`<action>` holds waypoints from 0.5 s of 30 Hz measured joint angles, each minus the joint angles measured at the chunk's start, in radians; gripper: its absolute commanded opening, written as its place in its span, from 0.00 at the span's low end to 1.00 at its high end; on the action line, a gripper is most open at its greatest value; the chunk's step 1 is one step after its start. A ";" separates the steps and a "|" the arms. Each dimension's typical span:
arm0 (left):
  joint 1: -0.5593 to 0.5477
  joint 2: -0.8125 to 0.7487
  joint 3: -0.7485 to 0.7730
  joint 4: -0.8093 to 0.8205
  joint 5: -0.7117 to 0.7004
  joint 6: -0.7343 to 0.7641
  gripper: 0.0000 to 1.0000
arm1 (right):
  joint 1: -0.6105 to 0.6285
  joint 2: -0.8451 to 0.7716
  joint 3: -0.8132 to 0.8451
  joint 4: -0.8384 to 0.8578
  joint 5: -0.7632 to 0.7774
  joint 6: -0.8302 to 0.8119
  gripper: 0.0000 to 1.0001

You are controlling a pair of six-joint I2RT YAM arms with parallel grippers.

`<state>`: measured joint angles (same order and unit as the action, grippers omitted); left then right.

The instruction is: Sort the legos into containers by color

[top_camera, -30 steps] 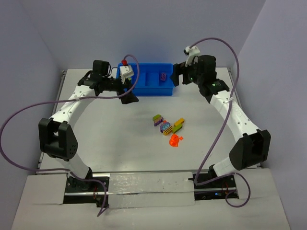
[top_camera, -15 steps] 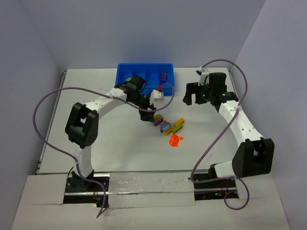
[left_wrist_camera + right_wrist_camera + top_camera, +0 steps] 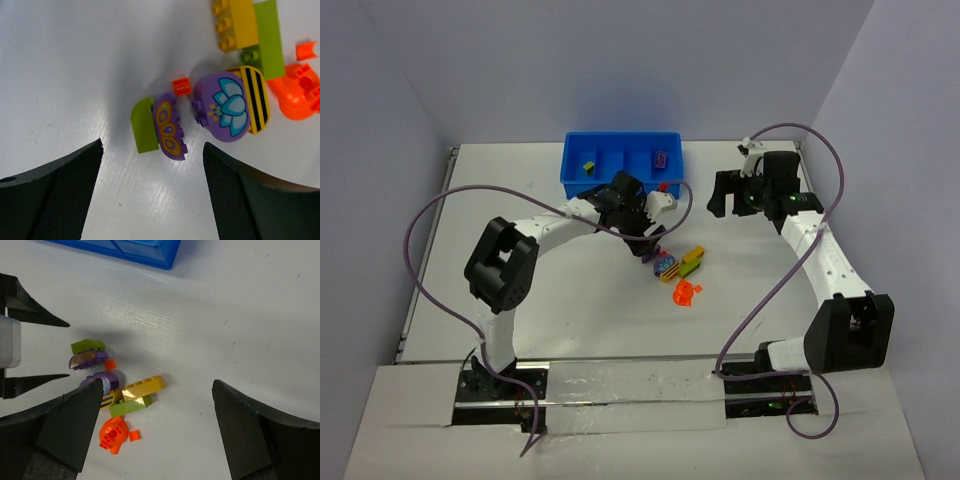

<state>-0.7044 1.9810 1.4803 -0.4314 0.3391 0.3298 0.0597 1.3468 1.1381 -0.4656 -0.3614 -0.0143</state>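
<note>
Bin: one blue bin (image 3: 620, 137) stands at the far side of the table (image 3: 570, 320), its compartments side by side.
Bricks in the bin: two. An olive-green brick (image 3: 588, 166) lies near the left end and a purple brick (image 3: 660, 158) at the right end.
Loose legos (image 3: 670, 268): nine, in one cluster on the table in front of the bin.
Green: two. A curved green piece (image 3: 144, 125) touches the butterfly piece, and a long green brick (image 3: 267, 40) lies beside the yellow brick.
Purple: two, a butterfly piece (image 3: 170, 125) and a flower dome (image 3: 225, 107).
Yellow: two, a yellow brick (image 3: 237, 22) and a striped piece (image 3: 256, 100) against the flower dome.
Orange-red: three, a tiny brick (image 3: 181, 86), an orange dome (image 3: 297, 92) and a small chip (image 3: 306, 50).
Left gripper (image 3: 648, 240): low over the cluster. Its fingers (image 3: 55, 195) are spread wide on either side of the green-and-butterfly pair, touching neither.
Right gripper (image 3: 723, 197): right of the bin, well apart from the cluster. Its fingers (image 3: 250, 430) are spread and hold nothing.
</note>
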 measured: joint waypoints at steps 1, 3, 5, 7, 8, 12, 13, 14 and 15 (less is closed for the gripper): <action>-0.001 0.007 0.004 0.004 -0.013 -0.011 0.87 | 0.000 0.000 0.000 0.000 -0.001 0.000 0.96; -0.002 0.026 0.013 0.013 -0.028 -0.029 0.87 | -0.002 0.000 0.000 0.000 -0.003 0.001 0.96; -0.003 0.044 0.016 0.018 -0.030 -0.037 0.86 | -0.002 0.000 0.000 0.000 -0.003 0.003 0.96; -0.005 0.055 0.016 0.017 -0.030 -0.039 0.86 | -0.002 0.000 0.000 0.000 -0.002 0.003 0.97; -0.007 0.060 0.016 0.017 -0.030 -0.039 0.86 | -0.002 0.000 0.000 0.000 -0.002 0.003 0.97; -0.016 0.064 0.016 0.018 -0.030 -0.040 0.80 | -0.002 0.006 0.000 0.000 -0.003 0.003 0.97; -0.019 0.064 0.016 0.019 -0.030 -0.042 0.78 | -0.002 0.011 0.000 0.000 -0.003 0.003 0.97; -0.020 0.065 0.016 0.021 -0.030 -0.044 0.74 | -0.002 0.016 0.000 0.000 -0.005 0.003 0.97; -0.021 0.067 0.016 0.023 -0.030 -0.045 0.73 | -0.002 0.021 0.000 0.000 -0.007 0.003 0.97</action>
<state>-0.7255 2.0481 1.4967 -0.4084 0.3086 0.2844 0.0582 1.3678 1.1385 -0.4660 -0.3680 -0.0113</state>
